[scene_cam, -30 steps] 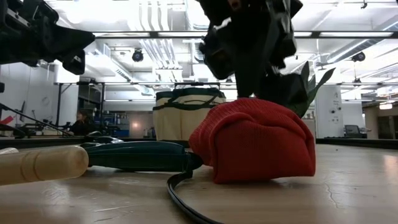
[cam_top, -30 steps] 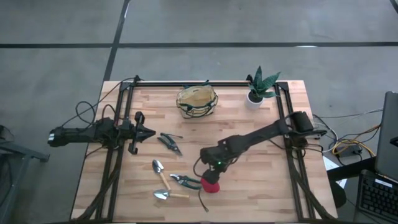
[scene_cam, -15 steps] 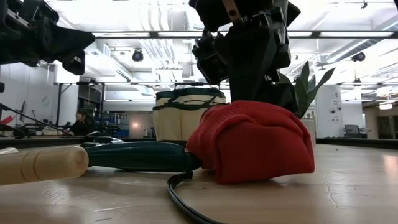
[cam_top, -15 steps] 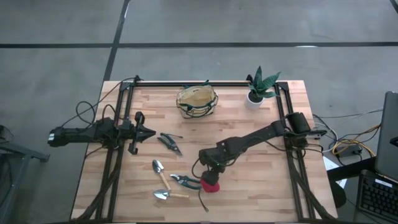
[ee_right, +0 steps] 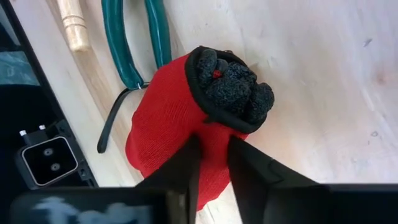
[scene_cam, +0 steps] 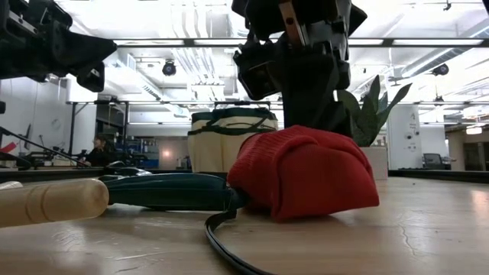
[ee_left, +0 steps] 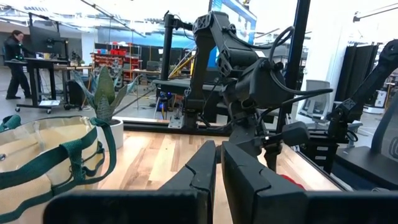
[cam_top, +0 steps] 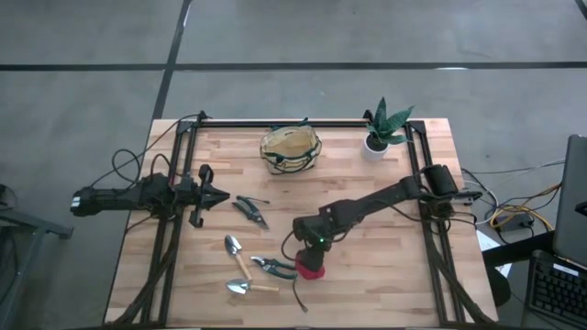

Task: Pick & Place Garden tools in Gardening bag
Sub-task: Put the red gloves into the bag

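One pinch only: right gripper (ee_right: pixel 214 163) has its fingers nearly together on a fold of the red knitted glove bundle with black cuff (ee_right: pixel 180 118), low on the wooden table (cam_top: pixel 385 275), well short of the round tan gardening bag with green trim (cam_top: pixel 291 147). Risk: thin fold slips out on lift, or bundle unrolls. Green-handled pruning shears (cam_top: pixel 271 267) touch the glove and may drag. Two wooden-handled trowels (cam_top: pixel 237 257) nearby; potted plant (cam_top: pixel 382 128) beside bag. Left gripper (cam_top: pixel 215 195) is parked closed, empty.
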Available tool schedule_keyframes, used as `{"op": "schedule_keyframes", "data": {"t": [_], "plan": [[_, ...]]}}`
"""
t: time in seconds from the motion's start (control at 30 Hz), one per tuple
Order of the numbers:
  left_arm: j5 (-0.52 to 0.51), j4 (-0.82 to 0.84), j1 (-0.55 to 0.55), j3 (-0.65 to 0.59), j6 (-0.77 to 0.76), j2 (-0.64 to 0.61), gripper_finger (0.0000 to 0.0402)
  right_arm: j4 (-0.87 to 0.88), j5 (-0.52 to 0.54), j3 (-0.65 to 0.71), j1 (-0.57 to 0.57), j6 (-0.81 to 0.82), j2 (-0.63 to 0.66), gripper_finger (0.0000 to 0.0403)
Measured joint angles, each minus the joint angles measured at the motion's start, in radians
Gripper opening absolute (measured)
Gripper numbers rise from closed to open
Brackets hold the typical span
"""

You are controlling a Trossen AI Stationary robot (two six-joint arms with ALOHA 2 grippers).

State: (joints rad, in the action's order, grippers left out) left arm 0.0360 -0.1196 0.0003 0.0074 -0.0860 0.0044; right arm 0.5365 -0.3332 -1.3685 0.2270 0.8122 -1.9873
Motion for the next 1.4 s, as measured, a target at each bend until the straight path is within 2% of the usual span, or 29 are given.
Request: {"op": "schedule_keyframes", "data": {"t": [0.23, 0.63, 0.87, 1.17, 1.4], "plan": [[0.000, 0.000, 0.000, 0.000, 0.000, 0.000, 0.0030, 0.003, 0.000, 0.000, -0.011, -0.005, 0.003, 0.0014], [0.000, 0.001, 0.000, 0.000, 0.000, 0.000, 0.0030, 0.012, 0.003, 0.002, -0.089, -0.008, 0.084, 0.0013], [0.000, 0.003, 0.000, 0.000, 0.000, 0.000, 0.0030, 0.009, 0.094, 0.001, -0.176, -0.036, 0.174, 0.0013], [0.000, 0.002, 0.000, 0.000, 0.000, 0.000, 0.0030, -0.037, 0.307, 0.000, -0.328, -0.075, 0.289, 0.0013], [0.000, 0.000, 0.000, 0.000, 0.000, 0.000, 0.0030, -0.163, 0.345, 0.000, -0.451, -0.137, 0.343, 0.0013]]}}
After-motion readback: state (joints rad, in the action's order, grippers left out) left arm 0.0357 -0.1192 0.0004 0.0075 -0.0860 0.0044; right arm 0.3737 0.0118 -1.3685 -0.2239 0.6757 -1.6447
